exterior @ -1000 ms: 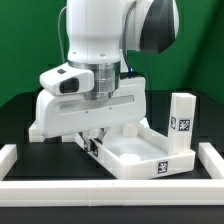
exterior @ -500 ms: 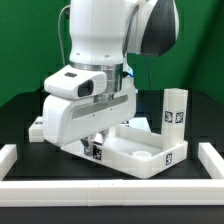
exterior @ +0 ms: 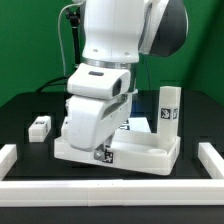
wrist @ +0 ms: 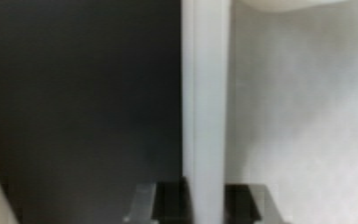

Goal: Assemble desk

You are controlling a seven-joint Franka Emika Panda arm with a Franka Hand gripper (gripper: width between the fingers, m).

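grip: your gripper pinches the desk top rim, jaws narrow.
risk: thin hold could slip if you swing it.
upright leg: may topple.

**Layout, exterior view.** The desk top lies mid-table, turned slightly on the table. An upright leg stands at its far corner on the exterior view's right. A loose leg lies on the table at the exterior view's left, well apart from the desk top. Rails border the area: near rail, left rail, right rail. The gripper sits at the desk top's near-left rim. In the wrist view that rim passes between the fingers.
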